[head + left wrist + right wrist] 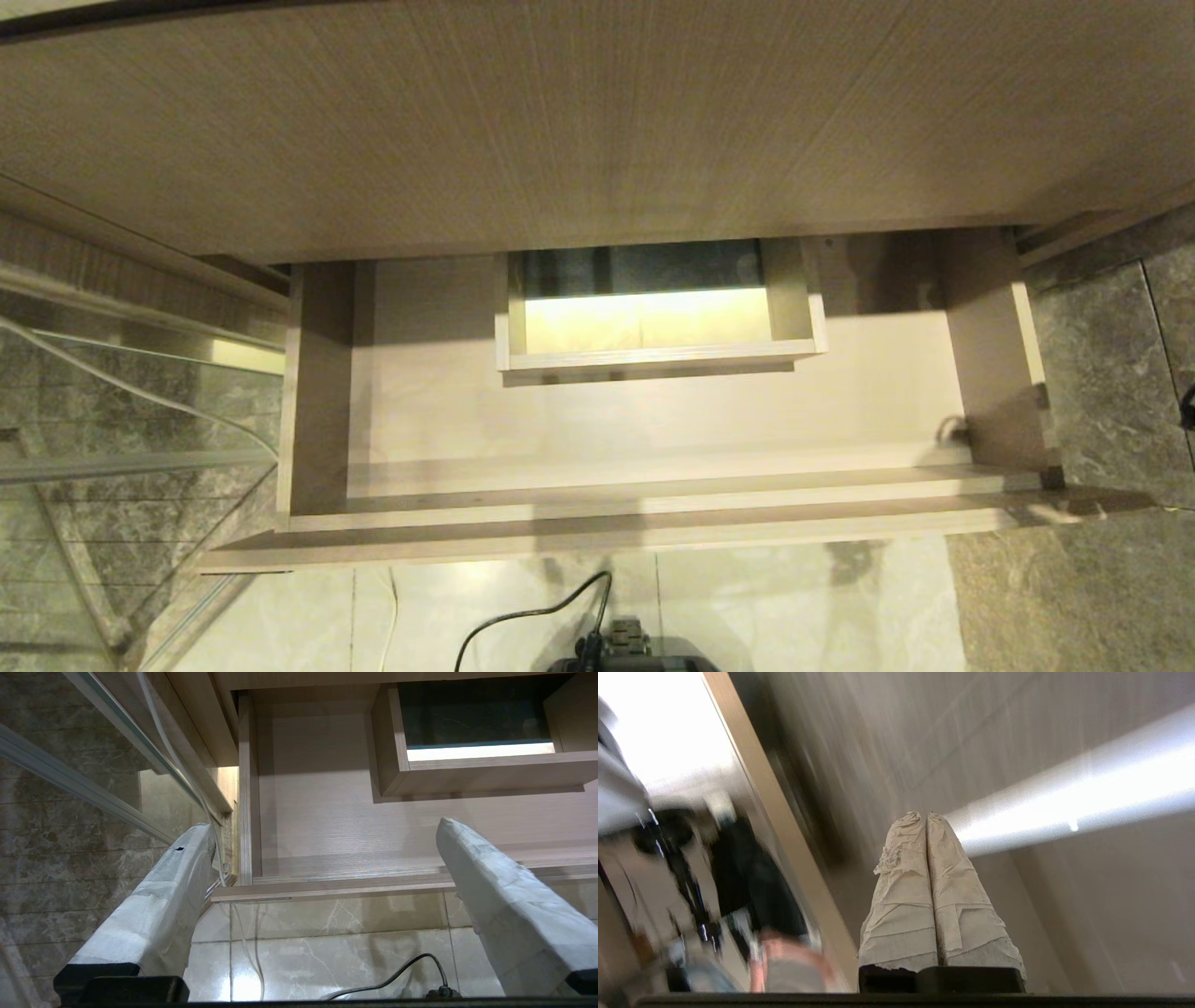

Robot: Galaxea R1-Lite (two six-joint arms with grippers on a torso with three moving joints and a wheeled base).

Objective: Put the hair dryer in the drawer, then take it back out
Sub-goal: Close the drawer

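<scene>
Grey marble floor, wide shallow light beige wood-grain drawer (653, 420) pulled open, no hair dryer visible inside. Left gripper (322, 858) parked wide apart; right gripper (927, 821) pinched together, holding nothing.

The light beige wood-grain drawer (644, 420) stands pulled open, a boxed cut-out mid-back.

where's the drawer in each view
Head view: the drawer stands pulled open across the middle, nothing in it.
Left wrist view: its left side and floor show beyond the open left gripper.
Right wrist view: not in it; the shut right gripper is.
Shared landmark: the boxed cut-out at the drawer's back.
</scene>
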